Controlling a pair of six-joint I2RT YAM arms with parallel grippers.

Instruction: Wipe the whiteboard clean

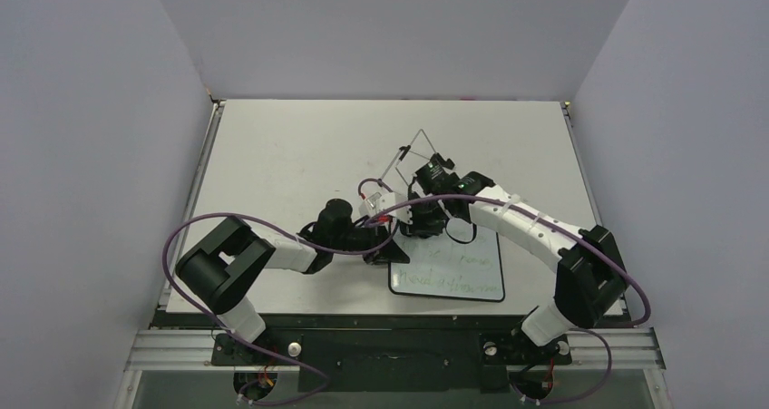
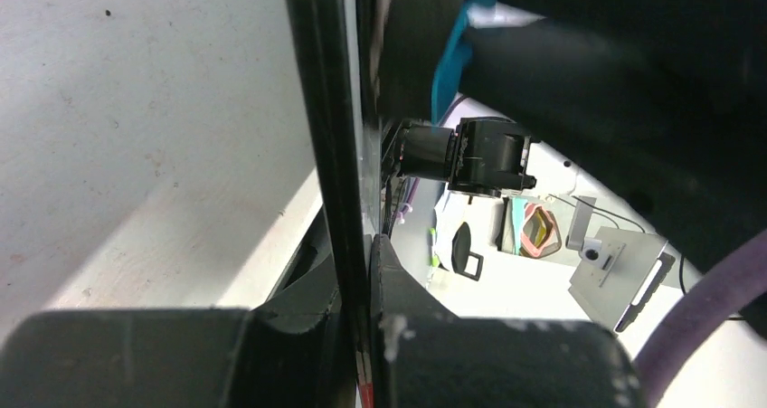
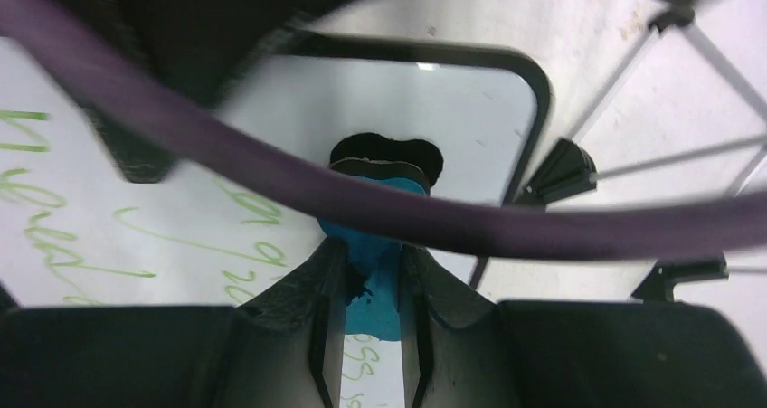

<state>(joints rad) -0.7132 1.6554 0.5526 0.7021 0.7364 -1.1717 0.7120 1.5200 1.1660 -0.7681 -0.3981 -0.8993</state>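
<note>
whiteboard (image 1: 458,268), black-framed white rectangle: left end effector (image 1: 387,251) grips its left edge; right end effector (image 3: 366,310) grips blue eraser block (image 3: 380,286).

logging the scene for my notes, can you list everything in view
whiteboard: 1, white with black frame and green writing, held up over the table towards its near right
eraser: 1, blue and black, in the right gripper over the whiteboard
easel: 1, thin wire with black feet, on the table just behind the whiteboard
table: 1, white, fills the floor of the enclosure
walls: 3, grey, left, back and right of the table
cables: 2, purple, one looping along each arm
left gripper: 1, black, shut on the whiteboard's left edge
right gripper: 1, black, shut on the eraser
</note>
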